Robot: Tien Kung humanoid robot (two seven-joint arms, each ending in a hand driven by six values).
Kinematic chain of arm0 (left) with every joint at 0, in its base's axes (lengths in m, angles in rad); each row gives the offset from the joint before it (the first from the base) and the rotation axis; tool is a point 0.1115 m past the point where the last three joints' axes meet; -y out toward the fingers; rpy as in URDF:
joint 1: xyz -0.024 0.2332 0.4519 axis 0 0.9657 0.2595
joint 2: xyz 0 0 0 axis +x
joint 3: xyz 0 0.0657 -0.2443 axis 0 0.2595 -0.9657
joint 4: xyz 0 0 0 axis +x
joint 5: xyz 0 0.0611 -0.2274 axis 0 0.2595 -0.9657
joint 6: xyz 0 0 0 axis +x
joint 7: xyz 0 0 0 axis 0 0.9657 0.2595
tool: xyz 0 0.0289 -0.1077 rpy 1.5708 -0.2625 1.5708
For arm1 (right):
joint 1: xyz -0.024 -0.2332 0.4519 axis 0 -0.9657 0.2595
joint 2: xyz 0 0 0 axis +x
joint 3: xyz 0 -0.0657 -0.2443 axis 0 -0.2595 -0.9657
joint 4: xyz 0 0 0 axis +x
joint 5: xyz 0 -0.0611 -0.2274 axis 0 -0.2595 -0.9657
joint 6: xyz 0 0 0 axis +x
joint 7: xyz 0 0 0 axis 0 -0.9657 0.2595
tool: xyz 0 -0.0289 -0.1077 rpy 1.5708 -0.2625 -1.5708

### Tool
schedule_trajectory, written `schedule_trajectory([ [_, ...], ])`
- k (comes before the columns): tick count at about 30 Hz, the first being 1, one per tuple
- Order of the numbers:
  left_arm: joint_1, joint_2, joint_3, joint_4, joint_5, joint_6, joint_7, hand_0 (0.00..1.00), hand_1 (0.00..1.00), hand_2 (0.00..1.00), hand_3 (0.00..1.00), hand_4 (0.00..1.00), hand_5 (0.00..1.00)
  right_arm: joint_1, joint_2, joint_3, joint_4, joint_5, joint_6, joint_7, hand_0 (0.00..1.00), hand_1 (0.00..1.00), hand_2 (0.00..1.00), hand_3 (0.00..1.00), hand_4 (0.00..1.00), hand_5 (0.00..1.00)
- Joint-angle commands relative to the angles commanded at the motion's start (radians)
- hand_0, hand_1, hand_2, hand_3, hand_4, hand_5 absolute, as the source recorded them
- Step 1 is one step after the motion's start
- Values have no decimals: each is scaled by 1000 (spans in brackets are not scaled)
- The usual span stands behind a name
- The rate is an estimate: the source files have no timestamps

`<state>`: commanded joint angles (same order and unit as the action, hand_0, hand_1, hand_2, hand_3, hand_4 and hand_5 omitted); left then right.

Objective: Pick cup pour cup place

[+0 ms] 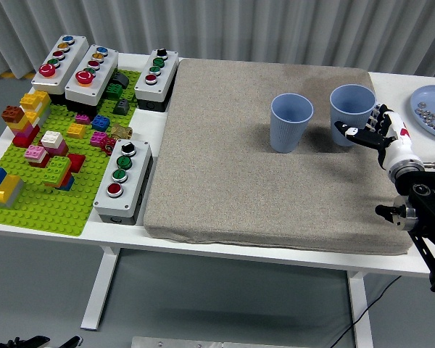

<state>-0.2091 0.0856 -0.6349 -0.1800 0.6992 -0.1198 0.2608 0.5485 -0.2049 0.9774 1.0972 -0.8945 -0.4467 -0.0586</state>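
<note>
Cups: two, pale blue, plain tapered tumblers, both upright with open mouths, both standing on the mat.
Left cup: near the mat's middle-right, free of any hand.
Right cup: just beside the left cup, nearer the mat's right edge; its rim sits slightly higher in the view.
Right hand: white palm with black fingers, at the right cup's right side; fingers curve round the cup's lower wall, touching or very close to it; whether the grip is closed cannot be told.
Right arm: one, black, entering from the lower right.
Mat: one, grey-beige, thick, covering the table's centre and right.
Table: one, white.
Button boxes: four, grey, each with a row of coloured buttons; three at the far left, one against the mat's left edge.
Baseplate: one, green, carrying many coloured bricks.
Plate: one, blue, at the right edge, holding small grey pieces and something orange.
</note>
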Motion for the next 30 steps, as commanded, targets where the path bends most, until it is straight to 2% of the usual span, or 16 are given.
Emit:
schedule_trajectory([
  [19,-4,-3,2,0,2,-2,0,771,764,826,679,509,998,-30,16,-11,-26,3,-4,14,871,766,623,613,752,104],
  [25,-5,-3,8,0,-3,-2,-1,771,764,826,680,509,998,-32,17,-8,-32,34,16,36,870,766,625,614,753,108],
  [26,-5,-3,9,0,-4,-2,-1,771,764,825,679,509,998,-32,17,-7,-31,37,19,38,874,773,679,712,753,118],
  [30,-3,-3,10,0,-3,-3,-1,771,764,825,679,509,998,-33,16,-7,-26,23,40,35,874,773,679,712,753,118],
])
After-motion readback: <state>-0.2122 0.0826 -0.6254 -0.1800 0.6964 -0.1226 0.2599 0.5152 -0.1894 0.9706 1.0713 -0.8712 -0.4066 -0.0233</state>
